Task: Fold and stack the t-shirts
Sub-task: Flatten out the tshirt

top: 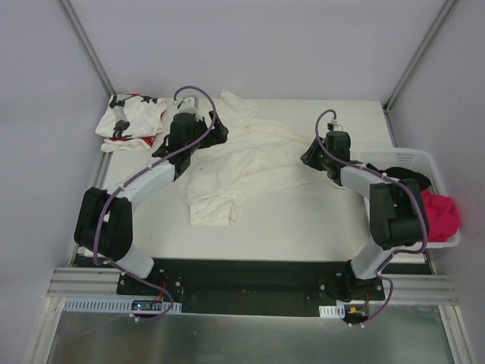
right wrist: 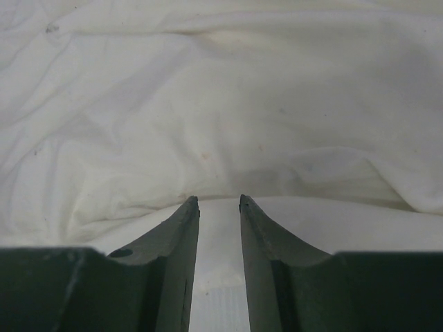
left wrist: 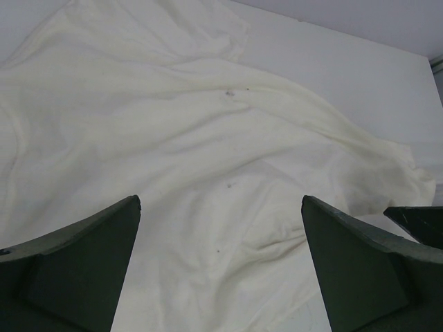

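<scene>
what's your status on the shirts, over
Left gripper open above cream shirt. Right gripper nearly shut at its edge, grip unclear. Star-print shirt bunched far left, untouched. Nothing in the way.

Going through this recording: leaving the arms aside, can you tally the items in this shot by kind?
T-shirts: 2, the cream-white t-shirt spread out in the middle and the star-print t-shirt bunched at the far left.
Baskets: 1, the white basket on the right.
Other cloths: 2, a pink cloth and a black cloth bunched in the basket; their kind is unclear.
Total: 5
</scene>
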`<state>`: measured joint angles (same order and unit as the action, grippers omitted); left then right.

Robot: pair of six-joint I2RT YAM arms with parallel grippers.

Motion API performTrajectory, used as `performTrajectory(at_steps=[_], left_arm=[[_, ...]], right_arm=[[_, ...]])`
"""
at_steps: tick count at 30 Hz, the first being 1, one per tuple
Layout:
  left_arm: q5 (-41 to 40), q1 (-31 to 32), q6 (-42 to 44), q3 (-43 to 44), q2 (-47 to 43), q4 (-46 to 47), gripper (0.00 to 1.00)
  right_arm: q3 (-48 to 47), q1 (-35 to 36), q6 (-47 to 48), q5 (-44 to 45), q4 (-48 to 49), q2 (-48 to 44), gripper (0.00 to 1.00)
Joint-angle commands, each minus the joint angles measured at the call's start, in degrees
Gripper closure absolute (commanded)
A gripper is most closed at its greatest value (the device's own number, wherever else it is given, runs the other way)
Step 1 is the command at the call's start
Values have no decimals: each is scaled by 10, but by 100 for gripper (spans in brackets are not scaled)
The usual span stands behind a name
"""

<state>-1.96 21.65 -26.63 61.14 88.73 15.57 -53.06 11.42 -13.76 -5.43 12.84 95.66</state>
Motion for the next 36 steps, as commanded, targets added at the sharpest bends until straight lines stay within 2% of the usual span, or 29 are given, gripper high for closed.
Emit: performTrajectory(at_steps=[1, 13, 26, 31, 36], left_arm=[[0, -8, 10, 14, -17, 23, 1], [-15, -23, 76, 75, -100, -16, 1], [-28, -24, 91, 64, -162, -11, 1], [-30, -25, 96, 72, -171, -12, 1], [-36, -25, 105, 78, -172, -13, 1]], right_arm=[[-20, 2, -26, -22, 25, 20, 68], [-3, 2, -82, -73, 30, 31, 68], [57, 5, -139, -115, 81, 65, 69], [115, 13, -160, -113, 82, 28, 70], [182, 31, -174, -99, 59, -61, 70]])
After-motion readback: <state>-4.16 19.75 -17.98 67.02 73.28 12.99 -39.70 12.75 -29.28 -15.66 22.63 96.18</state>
